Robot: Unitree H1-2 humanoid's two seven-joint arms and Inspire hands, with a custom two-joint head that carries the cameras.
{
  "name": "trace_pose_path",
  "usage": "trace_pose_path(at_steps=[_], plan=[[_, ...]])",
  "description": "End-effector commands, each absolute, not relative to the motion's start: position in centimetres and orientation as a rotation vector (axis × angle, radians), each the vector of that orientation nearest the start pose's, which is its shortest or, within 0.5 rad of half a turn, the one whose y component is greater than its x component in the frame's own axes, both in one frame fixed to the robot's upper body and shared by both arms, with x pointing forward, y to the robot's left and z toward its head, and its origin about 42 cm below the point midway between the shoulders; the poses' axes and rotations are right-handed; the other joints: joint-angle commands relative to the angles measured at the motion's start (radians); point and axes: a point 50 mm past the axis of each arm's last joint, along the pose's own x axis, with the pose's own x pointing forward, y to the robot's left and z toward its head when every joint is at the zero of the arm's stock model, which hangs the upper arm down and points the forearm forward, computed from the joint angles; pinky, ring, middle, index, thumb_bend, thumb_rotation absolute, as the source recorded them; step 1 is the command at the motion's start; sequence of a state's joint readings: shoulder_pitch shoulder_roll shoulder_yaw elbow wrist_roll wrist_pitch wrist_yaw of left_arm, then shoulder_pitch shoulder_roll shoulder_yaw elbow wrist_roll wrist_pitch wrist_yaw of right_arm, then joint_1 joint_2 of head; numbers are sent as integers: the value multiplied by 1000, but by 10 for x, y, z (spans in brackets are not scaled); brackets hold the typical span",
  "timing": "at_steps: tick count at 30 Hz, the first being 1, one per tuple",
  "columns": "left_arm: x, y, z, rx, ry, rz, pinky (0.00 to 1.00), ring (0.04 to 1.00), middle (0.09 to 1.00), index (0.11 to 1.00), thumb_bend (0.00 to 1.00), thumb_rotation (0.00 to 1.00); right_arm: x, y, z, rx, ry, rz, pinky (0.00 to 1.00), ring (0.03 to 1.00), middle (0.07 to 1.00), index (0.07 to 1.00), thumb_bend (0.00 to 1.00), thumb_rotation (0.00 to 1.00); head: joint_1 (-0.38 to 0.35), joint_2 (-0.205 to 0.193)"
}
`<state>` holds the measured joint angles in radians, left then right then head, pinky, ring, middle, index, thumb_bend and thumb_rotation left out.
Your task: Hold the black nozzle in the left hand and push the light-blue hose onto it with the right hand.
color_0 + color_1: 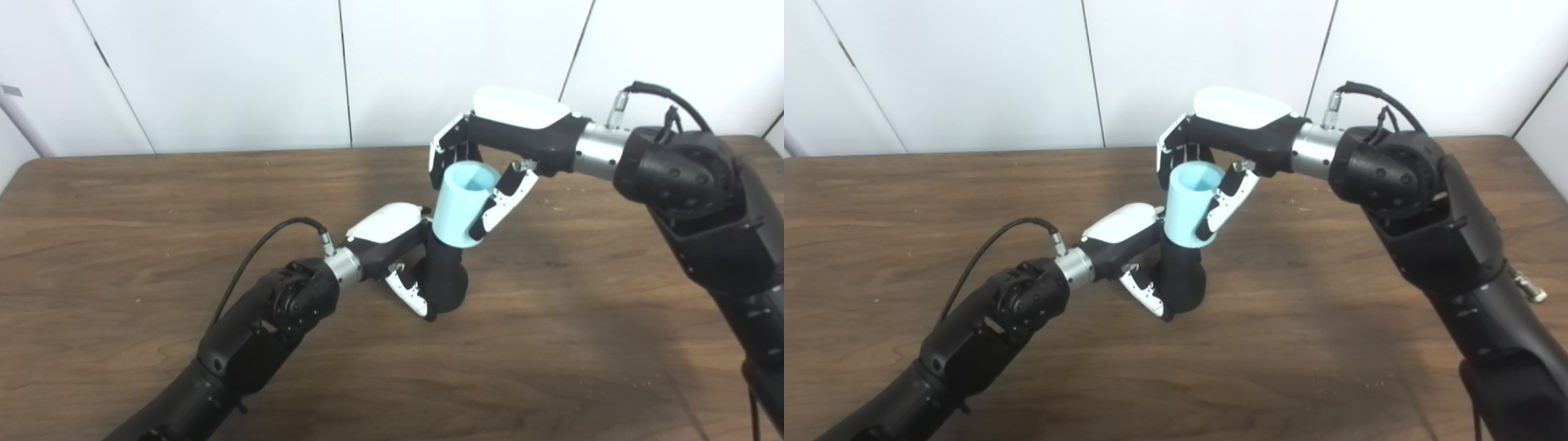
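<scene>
Left hand (398, 251) wrapped round the nozzle (446, 275) to steady it upright on the table (122, 245), right hand (490, 159) closed on the hose (462, 205) directly above the nozzle, tilted slightly, lower end apparently seated over its top for pushing down.

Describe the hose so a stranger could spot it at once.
Look mid-table, where the two hands meet. The hose is the short light-blue tube in the right hand, sitting atop the black nozzle. It is the only pale blue, open-topped piece.
</scene>
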<state>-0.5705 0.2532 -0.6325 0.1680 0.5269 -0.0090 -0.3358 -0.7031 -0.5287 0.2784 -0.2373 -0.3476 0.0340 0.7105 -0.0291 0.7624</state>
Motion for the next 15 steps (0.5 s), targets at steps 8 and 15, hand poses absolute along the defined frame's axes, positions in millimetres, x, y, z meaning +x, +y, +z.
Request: trace_pose_path(at_steps=[8,15], plan=[[373,100,136,1122,-129,-1031,1000,592,475,485,527,0,391,-198,360,-1191,-599,726,372,459,504,489,501,0,-1,6],[373,100,136,1124,-126,-1030,1000,602,488,482,526,0,389,-196,356,-1185,-598,719,370,459,510,486,501,0,-3,10]])
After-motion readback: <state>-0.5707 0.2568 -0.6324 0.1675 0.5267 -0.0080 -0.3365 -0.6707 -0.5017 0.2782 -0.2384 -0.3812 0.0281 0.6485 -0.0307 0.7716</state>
